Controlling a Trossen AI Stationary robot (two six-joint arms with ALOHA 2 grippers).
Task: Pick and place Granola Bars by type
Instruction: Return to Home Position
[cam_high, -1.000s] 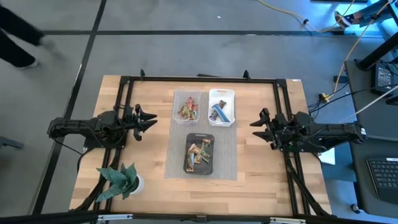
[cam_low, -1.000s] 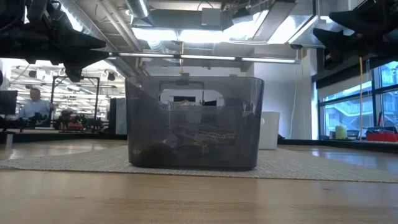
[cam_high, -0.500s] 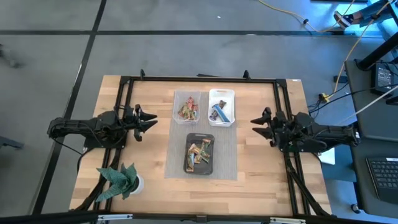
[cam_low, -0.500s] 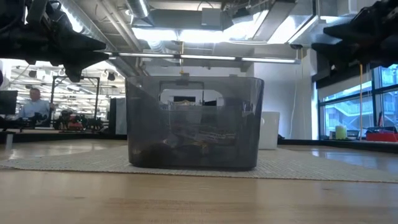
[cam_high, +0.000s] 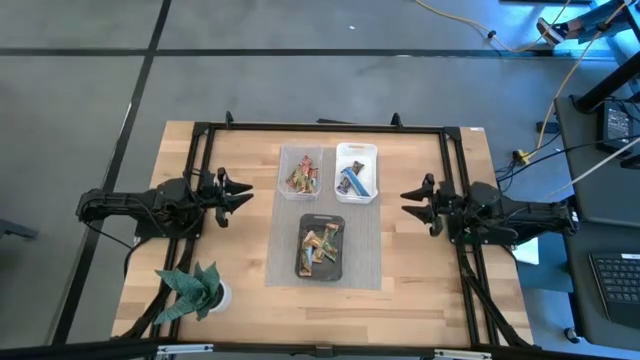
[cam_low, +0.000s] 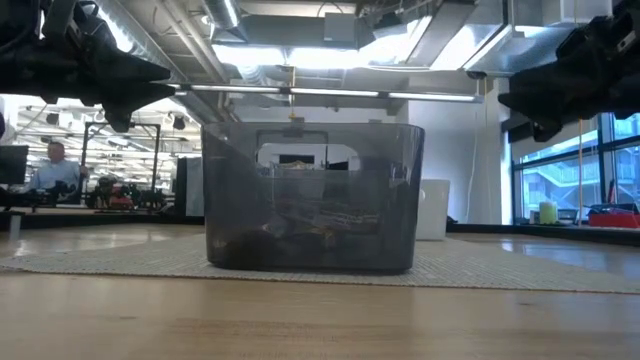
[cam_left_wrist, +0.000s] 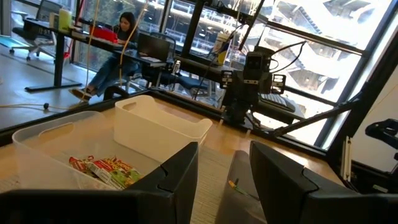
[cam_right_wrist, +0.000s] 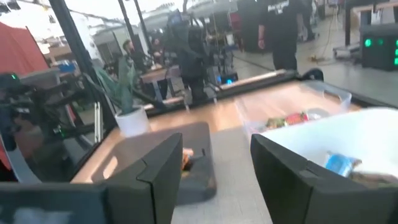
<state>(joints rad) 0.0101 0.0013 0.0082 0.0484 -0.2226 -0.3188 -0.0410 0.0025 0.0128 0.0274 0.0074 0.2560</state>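
Right gripper (cam_high: 410, 203) hangs spread wide and empty, bare wood between it and the white bin (cam_high: 356, 147). Left gripper (cam_high: 243, 195) is equally wide, clear of the transparent bin (cam_high: 282, 170). Granola Bars (cam_high: 318, 245) lie in both, and apparently in the black bin (cam_high: 320, 273).

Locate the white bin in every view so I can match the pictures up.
High view: white bin, upper right on the grey mat, right of the transparent bin.
Low view: white bin peeks out past the black bin's right side.
Left wrist view: white bin just beyond the transparent bin.
Right wrist view: white bin nearest, blue bar inside.
Shared landmark: the grey mat under the bins.
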